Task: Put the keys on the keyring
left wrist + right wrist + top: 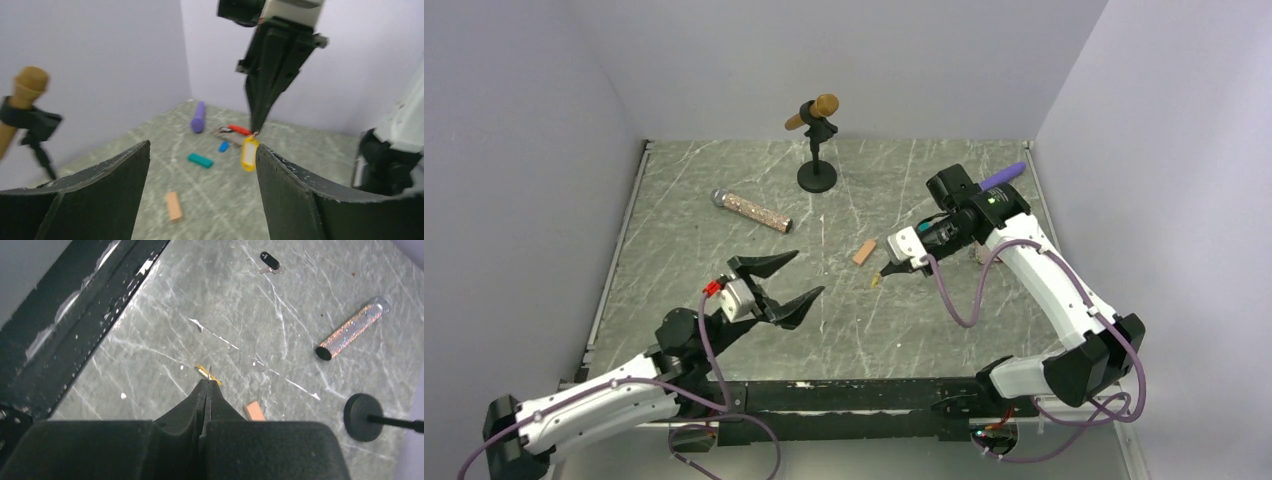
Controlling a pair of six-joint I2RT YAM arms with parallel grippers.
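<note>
My right gripper (891,268) is shut on the thin metal part of the yellow-tagged key (876,281), which hangs well above the table; the tag shows past the tips in the right wrist view (208,374) and in the left wrist view (249,154). The keyring's red fob (239,130) and its chain lie by the purple stick (198,116), with the blue key (223,146) in front. The black key (270,261) lies alone on the table. My left gripper (776,284) is open and empty, raised and facing the right gripper (257,125).
A salmon block (864,252) lies just left of the right gripper. A teal block (200,160) lies near the blue key. A glittery cylinder (752,210) lies at mid-left. A microphone stand (816,150) stands at the back. Walls close three sides.
</note>
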